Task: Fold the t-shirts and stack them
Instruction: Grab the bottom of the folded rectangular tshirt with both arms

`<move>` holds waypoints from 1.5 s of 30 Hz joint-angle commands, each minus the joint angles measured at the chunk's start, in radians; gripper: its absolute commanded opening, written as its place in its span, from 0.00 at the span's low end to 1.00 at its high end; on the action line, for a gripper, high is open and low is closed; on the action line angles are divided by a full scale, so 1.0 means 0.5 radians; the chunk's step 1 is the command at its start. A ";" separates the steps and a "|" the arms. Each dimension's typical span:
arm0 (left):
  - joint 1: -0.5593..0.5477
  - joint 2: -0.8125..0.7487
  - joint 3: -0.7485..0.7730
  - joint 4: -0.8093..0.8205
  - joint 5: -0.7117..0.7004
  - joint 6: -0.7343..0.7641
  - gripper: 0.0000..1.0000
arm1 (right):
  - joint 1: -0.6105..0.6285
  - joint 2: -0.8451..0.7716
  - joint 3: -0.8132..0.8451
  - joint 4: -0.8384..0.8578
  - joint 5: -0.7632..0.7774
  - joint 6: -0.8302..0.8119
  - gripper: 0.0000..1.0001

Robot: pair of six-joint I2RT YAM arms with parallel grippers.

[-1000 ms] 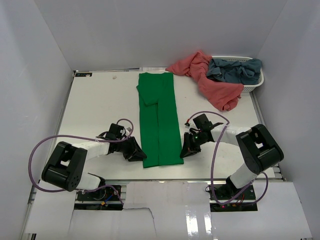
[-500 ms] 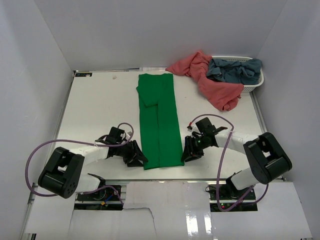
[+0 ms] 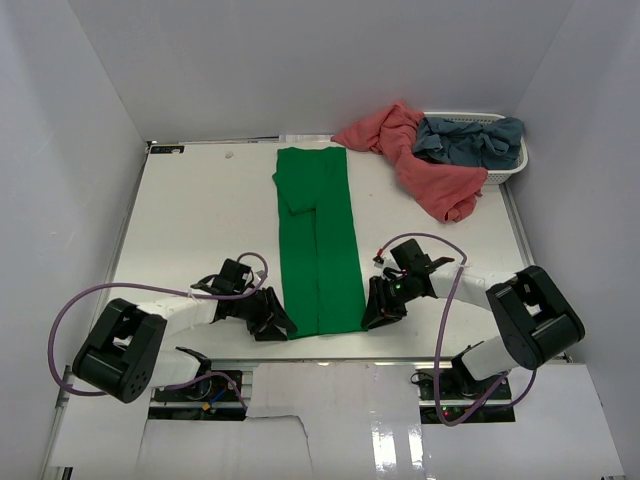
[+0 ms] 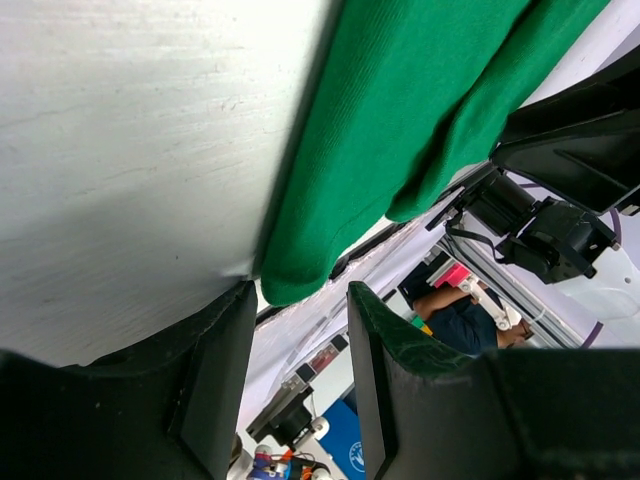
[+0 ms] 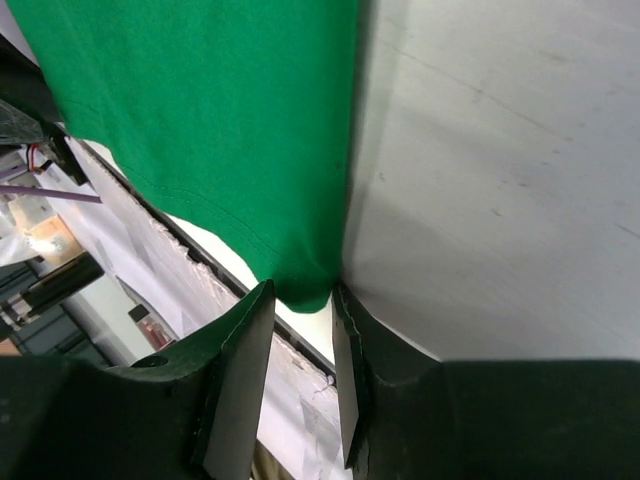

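A bright green t-shirt (image 3: 318,240), folded into a long narrow strip, lies down the middle of the white table (image 3: 200,220). My left gripper (image 3: 278,327) lies low at the strip's near-left corner. In the left wrist view it (image 4: 300,300) is open, and the green corner (image 4: 400,120) ends right at the mouth of the jaws. At the near-right corner my right gripper (image 3: 370,318) is open too (image 5: 300,296), with the tip of the green hem (image 5: 230,130) just between its fingertips. A salmon-pink t-shirt (image 3: 420,165) lies crumpled at the back right. A grey-blue t-shirt (image 3: 470,140) is bunched in the basket.
A white slatted basket (image 3: 517,160) stands at the back right corner, with the pink cloth spilling from it onto the table. White walls close in the left, back and right. The table's near edge runs just beyond both grippers.
Both grippers have slid toward the near edge, to the strip's near corners. Both pairs of jaws have opened, the right from shut. The green shirt has barely moved.
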 commanded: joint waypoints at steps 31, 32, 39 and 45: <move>-0.016 0.229 -0.109 0.089 -0.365 -0.001 0.46 | 0.065 0.004 -0.035 0.002 0.072 0.016 0.08; -0.016 0.226 -0.112 0.083 -0.390 -0.007 0.45 | 0.065 -0.002 -0.035 -0.004 0.072 0.016 0.08; -0.016 0.204 -0.121 0.092 -0.436 -0.035 0.25 | 0.065 -0.020 -0.038 0.005 0.063 0.016 0.08; -0.016 0.192 -0.090 0.077 -0.466 -0.044 0.00 | 0.065 -0.048 -0.038 0.005 0.051 0.010 0.08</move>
